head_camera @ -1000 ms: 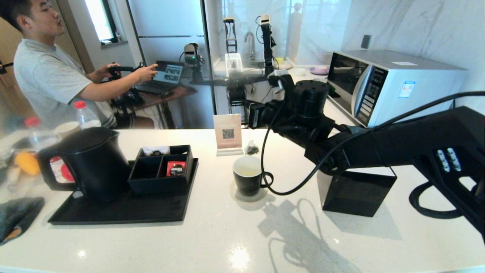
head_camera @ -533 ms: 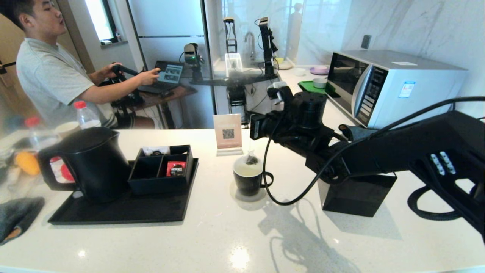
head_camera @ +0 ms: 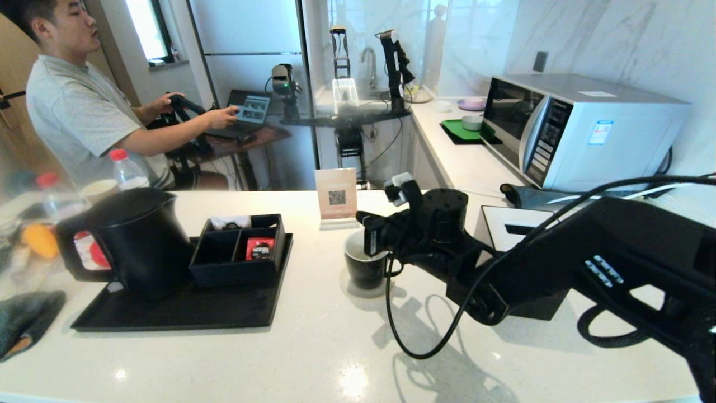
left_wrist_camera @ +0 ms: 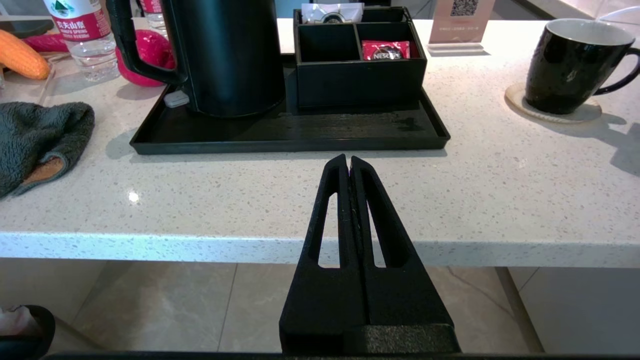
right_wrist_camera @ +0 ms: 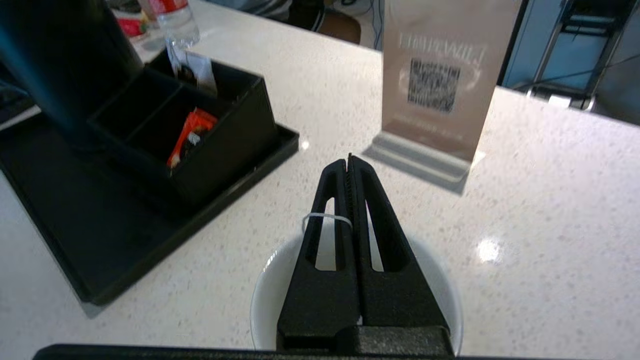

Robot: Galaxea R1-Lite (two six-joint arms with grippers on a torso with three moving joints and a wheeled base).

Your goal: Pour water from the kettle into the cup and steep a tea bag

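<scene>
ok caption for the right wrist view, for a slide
Right gripper shut on the tea bag string, poised over the cup.

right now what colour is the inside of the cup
White inside, black outside. The cup shows its white inside best in the right wrist view.

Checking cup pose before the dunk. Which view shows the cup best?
Left wrist view: the cup shows whole from the side, on its coaster, handle visible. In the head view the right gripper covers part of the cup's rim. The right wrist view shows only its white inside behind the shut fingers.
</scene>
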